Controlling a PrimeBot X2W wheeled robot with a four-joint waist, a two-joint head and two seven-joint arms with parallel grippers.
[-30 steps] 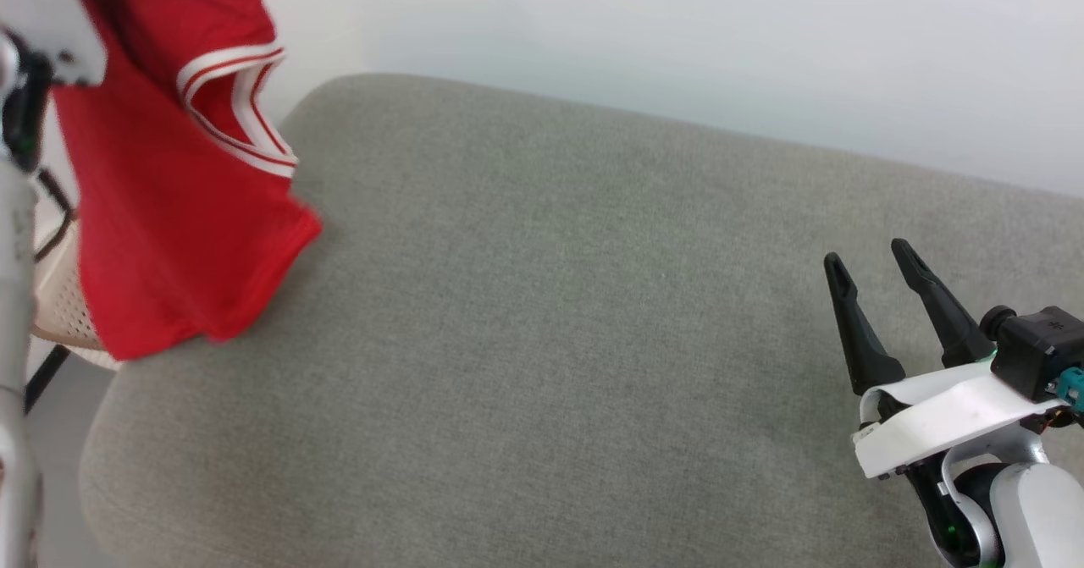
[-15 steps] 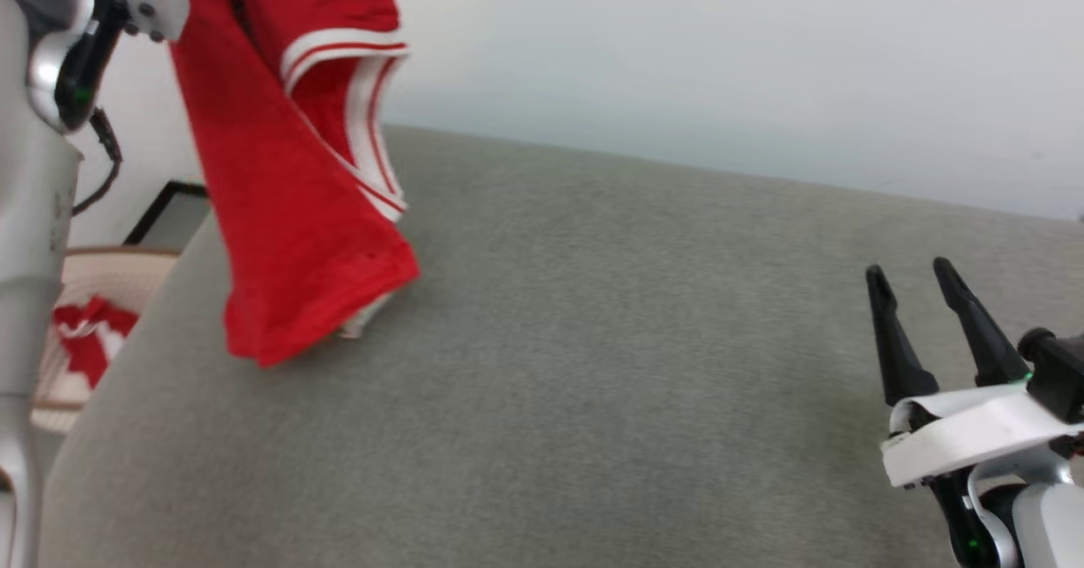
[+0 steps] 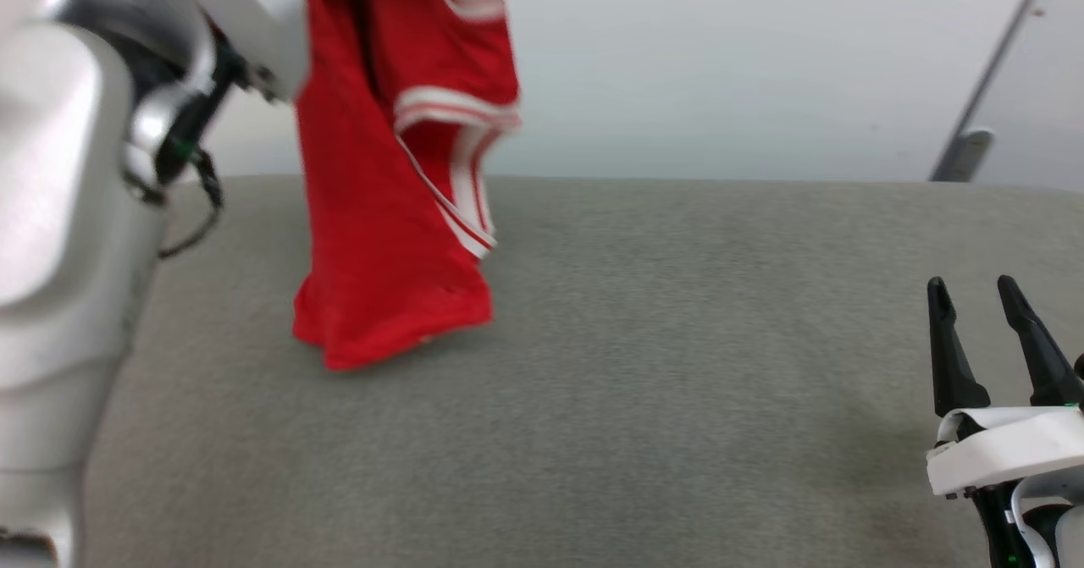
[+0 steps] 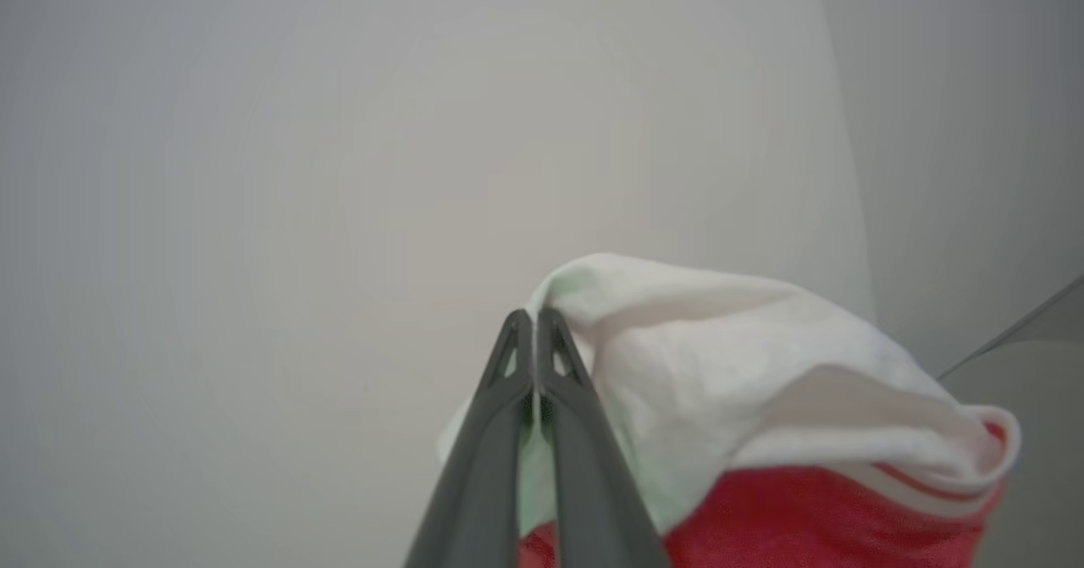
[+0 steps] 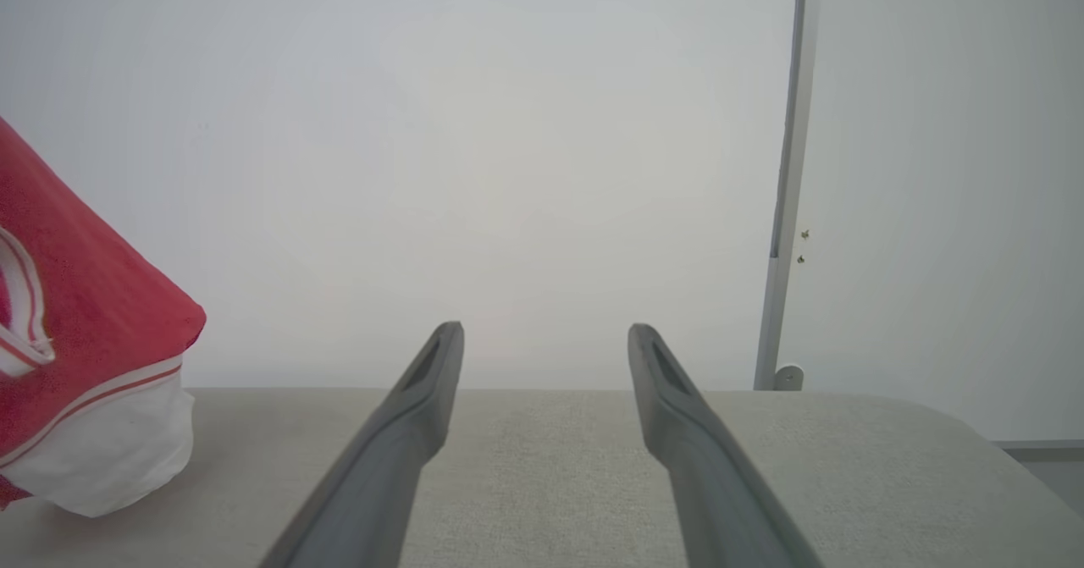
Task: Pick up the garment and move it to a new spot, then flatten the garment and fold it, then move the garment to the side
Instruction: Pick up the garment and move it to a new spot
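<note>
The garment [image 3: 385, 212] is bright red with white stripe trim. It hangs from the top of the head view, and its lower edge hangs over the grey padded surface [image 3: 677, 339]. In the left wrist view my left gripper [image 4: 535, 318] is shut on a white fold of the garment [image 4: 745, 365], with red cloth below it. My pale left arm [image 3: 76, 195] fills the left side of the head view. My right gripper [image 3: 970, 284] stands open and empty at the lower right, far from the cloth. The right wrist view shows the same right gripper [image 5: 546, 331] open, with the garment [image 5: 93, 339] hanging at the far left.
The grey surface [image 5: 542, 475] runs wide to the right of the garment and ends at a plain pale wall. A thin grey upright [image 3: 987, 77] stands against the wall at the back right, and the same grey upright [image 5: 783, 212] shows in the right wrist view.
The head camera has swung, and the basket at the left has left the picture. The garment, held by the left gripper, has come from the surface's left edge to hang over it. The right gripper stays open.
</note>
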